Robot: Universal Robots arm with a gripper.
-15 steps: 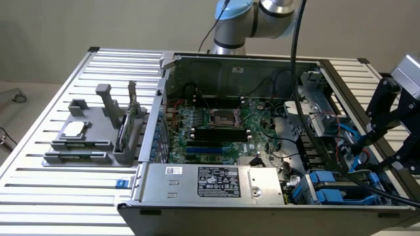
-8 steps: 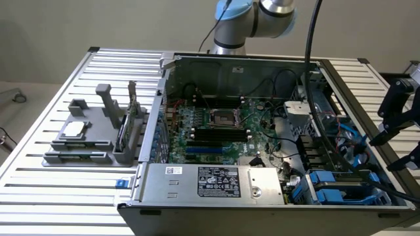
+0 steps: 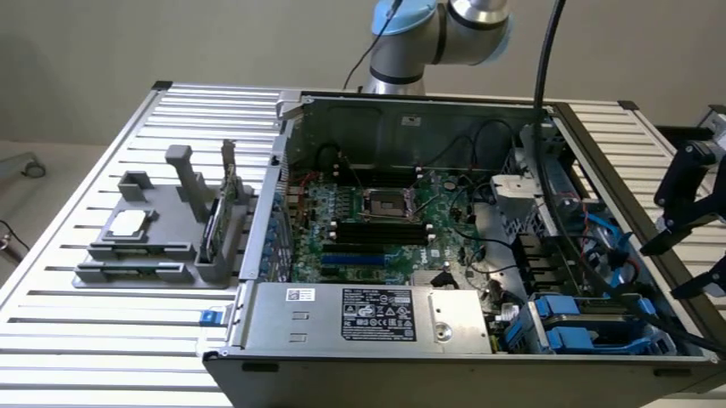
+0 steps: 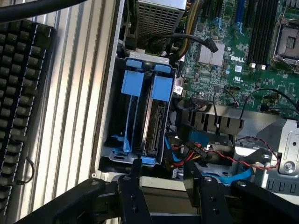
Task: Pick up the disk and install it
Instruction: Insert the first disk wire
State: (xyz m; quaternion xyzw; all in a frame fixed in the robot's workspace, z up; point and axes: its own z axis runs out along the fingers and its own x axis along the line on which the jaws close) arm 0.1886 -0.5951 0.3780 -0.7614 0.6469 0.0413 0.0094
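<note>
The disk (image 4: 155,123) stands edge-on in the drive cage (image 4: 108,140) at a corner of the open computer case, its grey metal body framed by a blue carrier with a blue tab (image 4: 162,87). A second blue carrier (image 4: 131,88) sits in the slot beside it. In the exterior view the blue carriers (image 3: 570,327) are at the case's near corner on the exterior view's right. My gripper (image 4: 163,170) hovers just off the cage's end, open, with nothing between its black fingers (image 4: 135,186). It hangs beside the case's wall on the exterior view's right (image 3: 688,255).
A grey power-supply box (image 3: 375,316) with a sticker fills the case's near side beside the cage. The green motherboard (image 3: 386,221) and loose cables (image 4: 224,156) lie inside. A grey fixture (image 3: 159,234) stands on the slatted table (image 3: 68,340). A black keyboard (image 4: 21,107) lies outside the case.
</note>
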